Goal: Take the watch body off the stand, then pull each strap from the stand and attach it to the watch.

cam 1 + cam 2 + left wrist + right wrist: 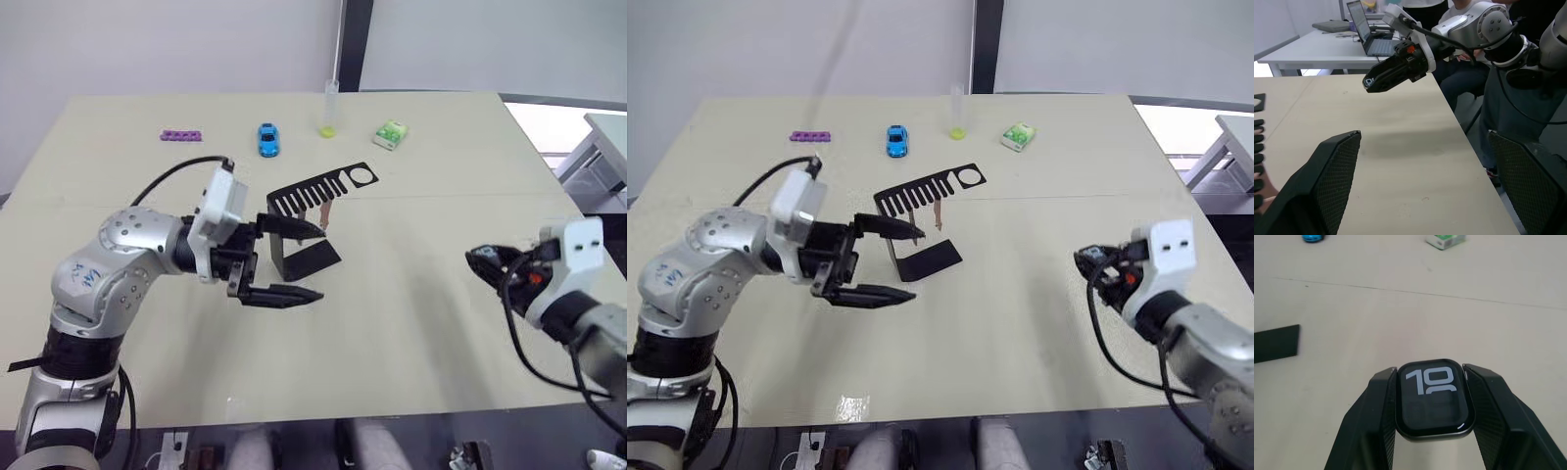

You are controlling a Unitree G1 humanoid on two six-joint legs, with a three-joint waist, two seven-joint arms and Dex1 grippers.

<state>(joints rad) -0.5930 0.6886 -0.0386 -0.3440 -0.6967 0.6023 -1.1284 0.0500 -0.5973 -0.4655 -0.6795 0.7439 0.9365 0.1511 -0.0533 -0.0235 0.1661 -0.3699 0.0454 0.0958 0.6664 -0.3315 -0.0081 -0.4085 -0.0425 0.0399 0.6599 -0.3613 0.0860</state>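
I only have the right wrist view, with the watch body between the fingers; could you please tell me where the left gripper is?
Observer: The left gripper is open right beside the stand, with its upper finger close by the slotted top arm.
Operator: Thank you. Is a strap hanging on the stand?
Observer: Yes, a pale strap hangs from the slotted arm, near that upper fingertip. I cannot tell whether they touch.
Operator: And where does my gripper sit relative to the stand?
Observer: The right gripper, shut on the watch body, is off to the stand's right and well apart from it.
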